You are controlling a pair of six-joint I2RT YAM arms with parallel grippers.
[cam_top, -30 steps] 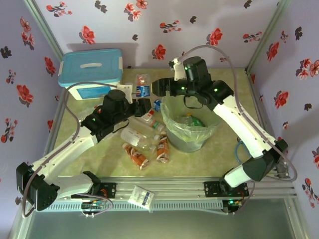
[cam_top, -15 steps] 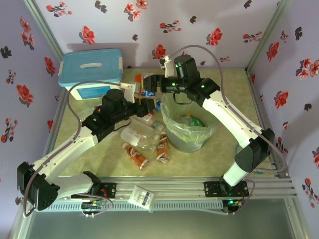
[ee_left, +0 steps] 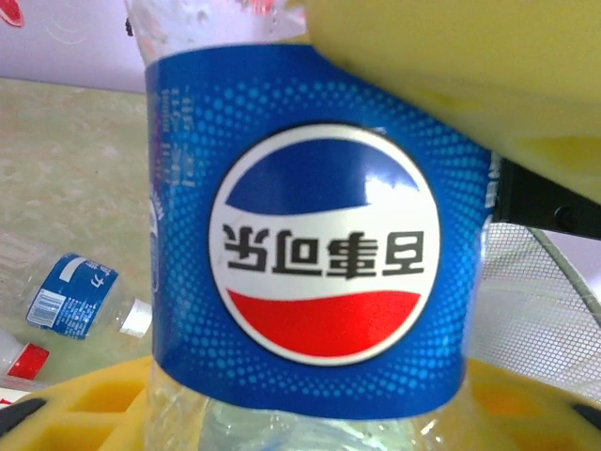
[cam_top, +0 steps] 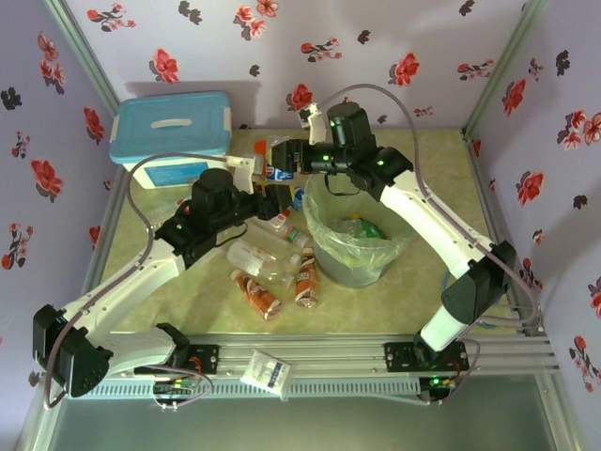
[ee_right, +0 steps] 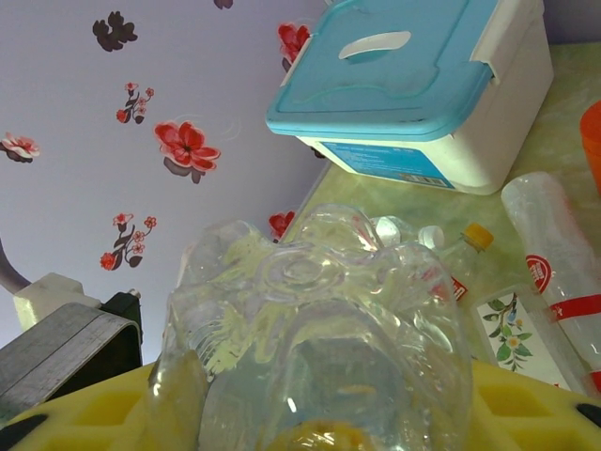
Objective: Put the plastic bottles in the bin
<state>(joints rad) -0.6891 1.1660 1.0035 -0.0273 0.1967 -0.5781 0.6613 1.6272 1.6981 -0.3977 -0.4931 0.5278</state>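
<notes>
Evidently handover: your left gripper (cam_top: 267,185) part-closed round Pepsi bottle (ee_left: 310,263), right gripper (cam_top: 280,158) pinching its base, since bin (cam_top: 362,272) sits rightward.

Blue dotted label (ee_left: 188,188) with round red, white and blue emblem being shown on clear bottle (ee_left: 282,423). White box (ee_right: 488,122) being topped by light blue lid (ee_right: 394,66). Pale lilac wall (ee_right: 141,85) being patterned with red and dark flowers. Mottled pale green being shown by table (cam_top: 441,282). Grey bin (cam_top: 362,271) being lined with pale green bag (cam_top: 376,246).
</notes>
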